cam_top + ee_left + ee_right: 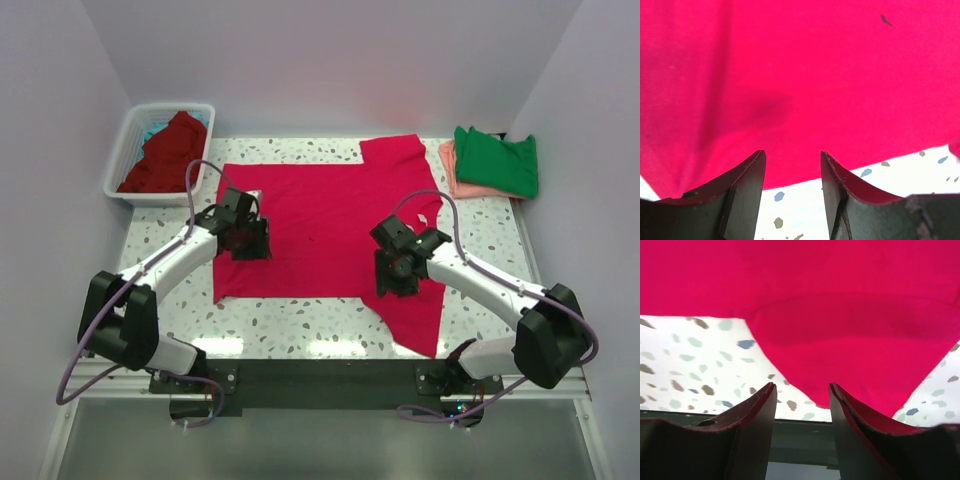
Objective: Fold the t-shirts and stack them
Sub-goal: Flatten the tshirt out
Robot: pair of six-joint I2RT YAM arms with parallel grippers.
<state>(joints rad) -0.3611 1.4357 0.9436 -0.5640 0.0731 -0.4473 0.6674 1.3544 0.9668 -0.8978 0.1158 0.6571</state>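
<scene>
Top external: crimson t-shirt [320, 220] is lying crosswise, sleeves rightward. My left claw [792, 157] and right claw [802, 387] are hovering over it, both spread.

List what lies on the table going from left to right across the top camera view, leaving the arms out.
The white basket with a dark red t-shirt in it → crimson-pink t-shirt spread flat → salmon-pink t-shirt → green t-shirt lying on top of it.

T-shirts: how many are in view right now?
5. Crimson shirt spread mid-table; dark red shirt over a teal shirt in the basket; green shirt atop a salmon shirt, far right. More may be hidden.
</scene>
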